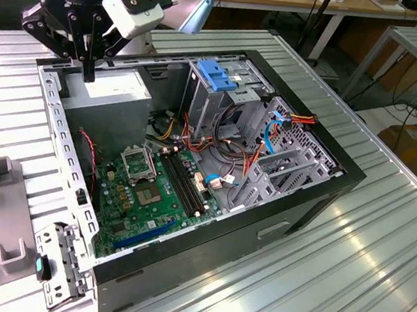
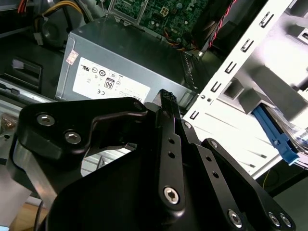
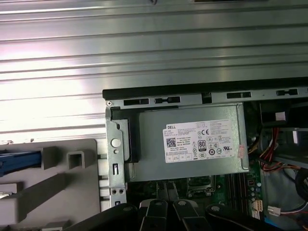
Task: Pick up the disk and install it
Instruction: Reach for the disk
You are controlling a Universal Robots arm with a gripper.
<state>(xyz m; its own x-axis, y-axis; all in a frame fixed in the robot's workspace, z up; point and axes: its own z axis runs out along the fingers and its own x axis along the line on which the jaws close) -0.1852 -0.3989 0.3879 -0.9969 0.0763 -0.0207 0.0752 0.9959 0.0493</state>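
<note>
The disk lies off to the side of the open computer case (image 1: 316,202). In the second wrist view I see one of its blue side rails (image 2: 272,135) and a bit of silver metal beside it. In the first wrist view a blue rail (image 3: 18,159) rests in a grey fixture (image 3: 57,180). My gripper (image 1: 88,74) hangs over the case's back corner, above the grey power-supply box (image 1: 111,88). Its two dark fingers are together with nothing between them in both wrist views (image 2: 167,96) (image 3: 166,190).
Inside the case are a green motherboard (image 1: 151,195), loose coloured cables (image 1: 247,149) and a grey drive cage topped by a blue bracket (image 1: 216,74). The case stands on a ribbed metal table (image 1: 314,288). Grey fixture blocks (image 1: 3,170) sit on the exterior view's left.
</note>
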